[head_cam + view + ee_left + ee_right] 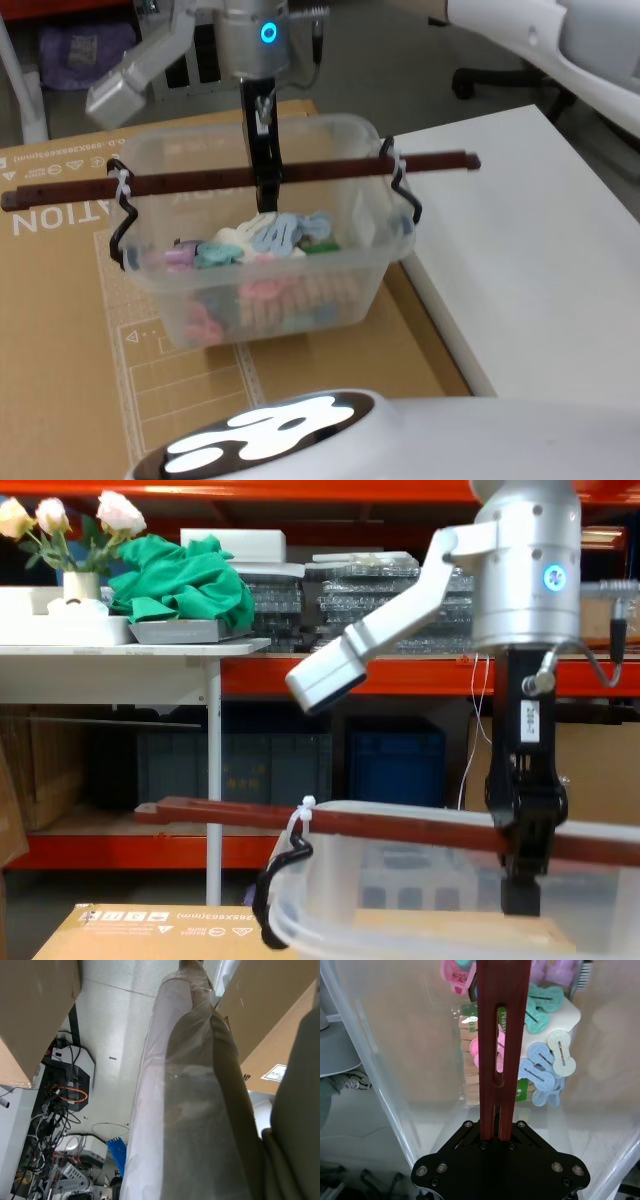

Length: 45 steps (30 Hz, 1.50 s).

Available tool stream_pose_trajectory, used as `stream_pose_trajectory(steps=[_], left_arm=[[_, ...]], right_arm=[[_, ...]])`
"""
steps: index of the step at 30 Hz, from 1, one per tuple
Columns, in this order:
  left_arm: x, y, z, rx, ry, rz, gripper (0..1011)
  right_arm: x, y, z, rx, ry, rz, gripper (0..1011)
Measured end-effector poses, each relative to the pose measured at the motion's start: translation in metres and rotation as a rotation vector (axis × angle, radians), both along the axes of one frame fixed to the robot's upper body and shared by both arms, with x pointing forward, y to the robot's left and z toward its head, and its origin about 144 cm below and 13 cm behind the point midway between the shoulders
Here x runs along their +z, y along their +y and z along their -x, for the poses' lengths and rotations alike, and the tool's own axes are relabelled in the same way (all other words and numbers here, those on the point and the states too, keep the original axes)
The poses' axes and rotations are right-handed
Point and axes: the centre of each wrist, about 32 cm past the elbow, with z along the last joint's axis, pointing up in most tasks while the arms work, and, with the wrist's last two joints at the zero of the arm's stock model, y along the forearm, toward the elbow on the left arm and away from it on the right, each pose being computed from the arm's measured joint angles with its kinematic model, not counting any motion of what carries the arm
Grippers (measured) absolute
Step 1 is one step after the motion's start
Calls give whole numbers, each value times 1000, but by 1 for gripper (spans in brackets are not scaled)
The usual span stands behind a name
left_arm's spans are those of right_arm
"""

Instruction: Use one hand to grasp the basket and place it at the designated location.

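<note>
right hand is closed on the basket's wooden bar, coming down from above and clamping it about midway between the two zip-tied hooks. the right wrist view shows the bar running straight out from between the fingers. bar's long axis runs left-right across the robot, so the load should hang roughly level. basket is directly under the hand, over the cardboard box, pegs inside. can't tell if it's off the cardboard. the white desk is just beside it on the robot's right. drop spot isn't marked; if it's the desk, carry goes right, along the bar's axis.
</note>
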Motion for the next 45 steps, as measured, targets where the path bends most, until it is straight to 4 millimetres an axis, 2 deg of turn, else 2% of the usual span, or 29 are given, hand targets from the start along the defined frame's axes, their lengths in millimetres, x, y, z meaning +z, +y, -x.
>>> stream_pose_trajectory(steps=[4,20,30,39,45], left_arm=[[0,0,0,0,0,0,0],[0,0,0,0,0,0,0],[0,0,0,0,0,0,0],[0,0,0,0,0,0,0],[0,0,0,0,0,0,0]], right_arm=[[-10,1,3,16,24,4,0],[-26,-3,2,4,59,6,0],[-39,-4,-1,6,84,3,0],[-60,-5,-6,11,126,8,0],[-65,-4,-10,10,137,6,0]])
